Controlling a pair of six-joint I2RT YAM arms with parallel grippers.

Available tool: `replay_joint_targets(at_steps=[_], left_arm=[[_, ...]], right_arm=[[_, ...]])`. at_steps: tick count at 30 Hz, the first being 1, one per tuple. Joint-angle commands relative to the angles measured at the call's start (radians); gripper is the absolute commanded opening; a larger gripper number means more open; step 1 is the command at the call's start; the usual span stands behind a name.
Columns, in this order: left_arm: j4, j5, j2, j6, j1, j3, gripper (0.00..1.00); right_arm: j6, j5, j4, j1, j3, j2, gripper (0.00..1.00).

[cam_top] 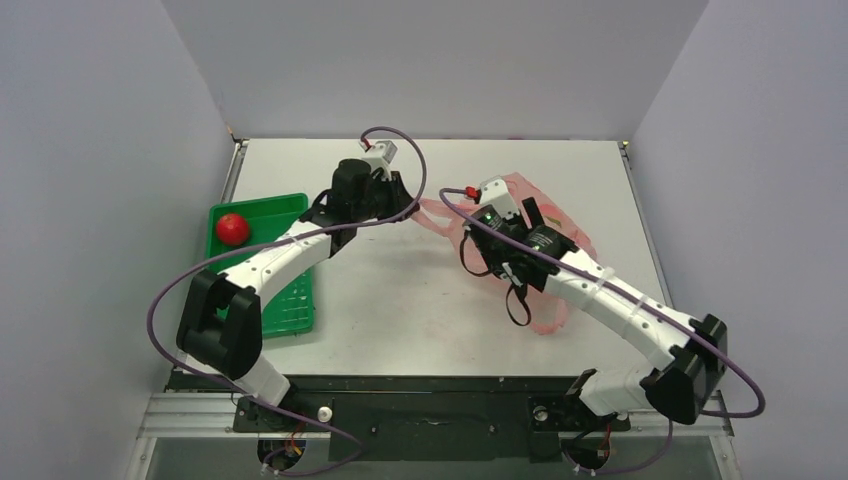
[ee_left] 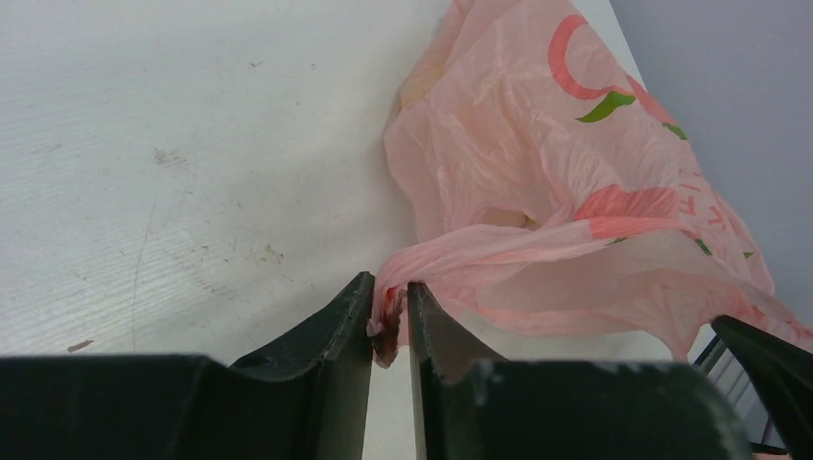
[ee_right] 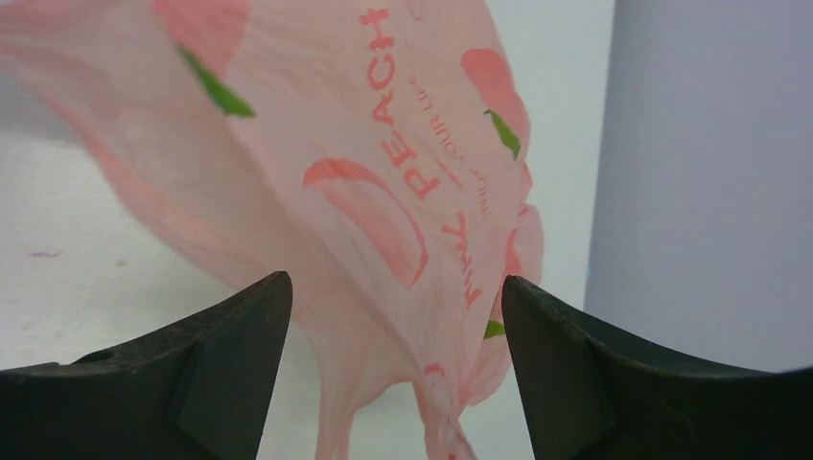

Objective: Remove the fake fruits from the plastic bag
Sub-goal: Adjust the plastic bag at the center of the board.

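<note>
The pink plastic bag [cam_top: 572,238] lies crumpled at the right middle of the table, with one handle stretched left. My left gripper [cam_top: 405,205] holds that handle; in the left wrist view its jaws [ee_left: 388,285] are nearly together with the twisted pink handle pinched between them. My right gripper [cam_top: 527,212] hovers over the bag. In the right wrist view this gripper [ee_right: 395,285] stands open, and the printed bag [ee_right: 383,182] hangs between the fingers without touching them. The fake fruits are hidden; only a faint yellowish tint shows through the bag [ee_left: 537,144].
A green tray [cam_top: 290,300] sits at the left of the table with a red round fruit [cam_top: 232,228] in its far end. Grey walls close in the table at the back and on both sides.
</note>
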Motion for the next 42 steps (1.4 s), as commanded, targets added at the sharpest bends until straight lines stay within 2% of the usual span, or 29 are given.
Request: replay_joint_targets(at_steps=[1,4,8,9,10,11,13,14,17,18,22,23,26,33,34,35,37,42], left_arm=[[-0.051,0.004,-0.084,0.008,0.003,0.015,0.24],[-0.078,0.026,-0.131,-0.003,0.015,-0.002,0.38],[-0.105,0.056,-0.245,-0.003,0.029,-0.066,0.48],[-0.113,0.067,-0.268,-0.004,0.029,-0.096,0.49],[-0.111,0.076,-0.31,-0.017,0.029,-0.134,0.51],[-0.091,0.11,-0.332,-0.035,0.028,-0.159,0.51],[-0.003,0.16,-0.39,-0.115,0.012,-0.244,0.51],[0.034,0.167,-0.419,-0.18,-0.012,-0.302,0.52],[0.184,0.093,-0.464,-0.304,-0.113,-0.392,0.52],[0.237,0.061,-0.479,-0.318,-0.184,-0.424,0.52],[0.36,-0.186,-0.481,-0.351,-0.393,-0.468,0.51],[0.379,-0.265,-0.467,-0.357,-0.42,-0.47,0.51],[0.468,-0.38,-0.424,-0.374,-0.503,-0.47,0.51],[0.58,-0.416,-0.188,-0.521,-0.506,-0.378,0.51],[0.599,-0.403,-0.159,-0.546,-0.504,-0.368,0.49],[0.624,-0.394,-0.104,-0.582,-0.5,-0.358,0.42],[0.714,-0.385,-0.04,-0.629,-0.499,-0.349,0.36],[0.785,-0.458,0.074,-0.704,-0.493,-0.33,0.38]], right_arm=[[-0.059,0.259,0.052,-0.003,0.038,0.112,0.75],[-0.067,0.273,0.079,-0.034,0.024,0.141,0.67],[-0.082,0.214,0.118,-0.061,-0.021,0.142,0.41],[-0.086,0.2,0.127,-0.067,-0.028,0.138,0.31],[-0.087,0.192,0.131,-0.07,-0.041,0.135,0.25],[-0.084,0.178,0.137,-0.076,-0.045,0.127,0.14],[-0.084,0.142,0.152,-0.083,-0.059,0.108,0.02],[-0.085,0.122,0.16,-0.087,-0.068,0.098,0.0],[-0.084,0.03,0.186,-0.101,-0.071,0.062,0.0],[-0.077,0.01,0.188,-0.103,-0.067,0.055,0.0],[-0.051,-0.116,0.191,-0.131,-0.048,0.038,0.0],[-0.046,-0.132,0.191,-0.143,-0.04,0.036,0.0],[-0.025,-0.21,0.195,-0.168,-0.028,0.032,0.0],[0.001,-0.281,0.203,-0.187,-0.027,0.021,0.0],[0.012,-0.299,0.204,-0.189,-0.027,0.018,0.0],[0.021,-0.307,0.206,-0.19,-0.025,0.014,0.0],[0.036,-0.344,0.209,-0.192,-0.02,0.008,0.0],[0.051,-0.404,0.216,-0.194,-0.018,-0.014,0.0]])
